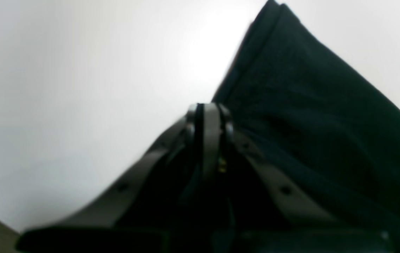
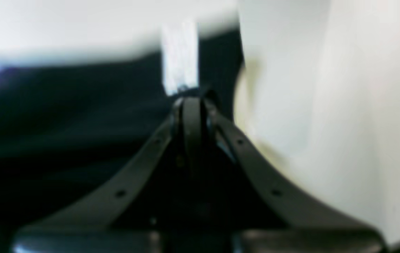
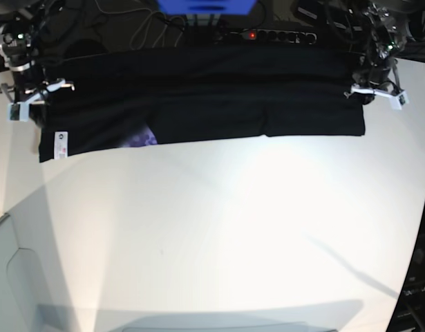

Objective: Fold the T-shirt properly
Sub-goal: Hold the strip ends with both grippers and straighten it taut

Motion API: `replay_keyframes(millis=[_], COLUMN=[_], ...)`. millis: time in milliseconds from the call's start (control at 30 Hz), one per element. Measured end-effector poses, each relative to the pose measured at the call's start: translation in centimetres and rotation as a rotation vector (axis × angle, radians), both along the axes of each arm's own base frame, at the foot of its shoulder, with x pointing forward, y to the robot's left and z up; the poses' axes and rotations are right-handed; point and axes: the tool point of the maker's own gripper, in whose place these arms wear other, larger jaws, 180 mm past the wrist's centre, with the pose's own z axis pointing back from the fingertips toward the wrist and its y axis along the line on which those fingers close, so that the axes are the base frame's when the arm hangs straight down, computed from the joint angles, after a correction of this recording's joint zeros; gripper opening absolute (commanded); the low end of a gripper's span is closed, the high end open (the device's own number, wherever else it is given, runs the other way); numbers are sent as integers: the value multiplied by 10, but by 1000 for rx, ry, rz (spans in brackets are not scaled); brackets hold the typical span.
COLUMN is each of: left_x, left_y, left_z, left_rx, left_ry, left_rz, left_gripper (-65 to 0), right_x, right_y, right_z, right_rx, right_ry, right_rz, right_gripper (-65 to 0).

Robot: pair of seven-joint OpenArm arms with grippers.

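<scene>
The black T-shirt (image 3: 198,97) lies stretched in a wide band across the far side of the white table (image 3: 219,235). Its small white tag (image 3: 60,145) and a purple print patch (image 3: 139,138) show near its lower left edge. My left gripper (image 3: 365,88) is at the shirt's right end, shut on the cloth. In the left wrist view its fingers (image 1: 209,112) are pressed together, with black T-shirt cloth (image 1: 308,105) running away to the right. My right gripper (image 3: 34,97) is shut on the shirt's left end. The right wrist view shows that gripper (image 2: 191,102) shut, the tag (image 2: 180,56) just beyond its tips.
Behind the table run a black power strip (image 3: 267,34) with a red light, cables, and a blue object (image 3: 205,5). The table's curved edge (image 3: 416,263) runs down the right side. A pale lower surface (image 3: 19,277) sits at the bottom left.
</scene>
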Motion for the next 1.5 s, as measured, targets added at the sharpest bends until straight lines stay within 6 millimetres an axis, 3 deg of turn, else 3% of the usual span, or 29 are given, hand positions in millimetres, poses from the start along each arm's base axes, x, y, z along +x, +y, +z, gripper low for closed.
replay_keyframes(millis=[100, 300, 500, 667, 900, 1000, 1133, 1333, 1500], left_x=[0, 0, 0, -1, 4, 3, 0, -15, -16], left_y=[0, 0, 0, -1, -4, -4, -4, -8, -9], left_z=[0, 0, 0, -1, 3, 4, 6, 10, 12], left_rx=[-2, -2, -3, -5, -17, -10, 1, 17, 16], left_ry=[0, 0, 0, 3, -18, -20, -11, 33, 40], left_rz=[0, 0, 0, 0, -6, -10, -19, -42, -41], left_gripper=[-650, -650, -647, -509, -218, -125, -85, -86, -85], right_x=[5, 8, 1, -6, -7, -8, -13, -16, -17], right_y=[2, 1, -3, -7, -12, -9, -7, -4, -3], right_z=[14, 6, -7, -13, -5, -5, -11, -20, -20], right_rx=[-18, 4, 18, -18, -36, -34, -24, 0, 4], right_ry=[-38, -27, 12, 53, 34, 37, 55, 72, 72], right_rz=[14, 7, -11, -12, -26, -18, -21, -31, -33], right_gripper=[-620, -613, -496, -387, -385, -385, -385, -385, -385])
